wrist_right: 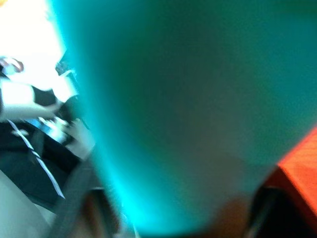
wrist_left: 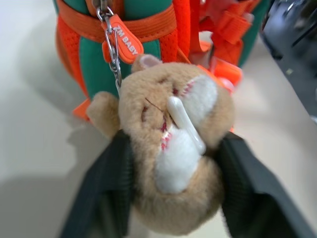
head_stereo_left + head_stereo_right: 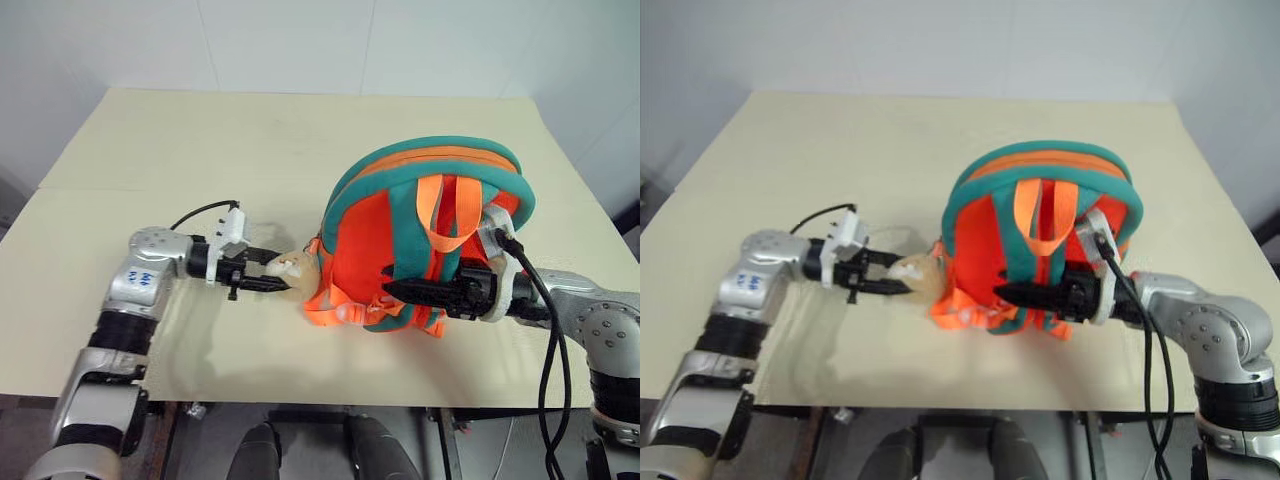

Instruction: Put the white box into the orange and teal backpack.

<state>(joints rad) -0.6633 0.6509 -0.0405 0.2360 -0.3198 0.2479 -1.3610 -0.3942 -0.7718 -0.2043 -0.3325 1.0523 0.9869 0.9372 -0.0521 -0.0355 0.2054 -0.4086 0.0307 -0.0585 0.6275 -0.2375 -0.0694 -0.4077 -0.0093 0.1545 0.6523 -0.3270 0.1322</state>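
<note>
Backpack (image 3: 425, 235) upright, straps twd robot.

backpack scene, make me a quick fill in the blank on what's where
1. The left gripper has its fingers on either side of the beige ____ toy.
2. That toy hangs from the backpack by a metal ____.
3. The backpack's trim is ____.
4. The backpack stands on a ____.

Missing: plush; clip; teal; table
</note>
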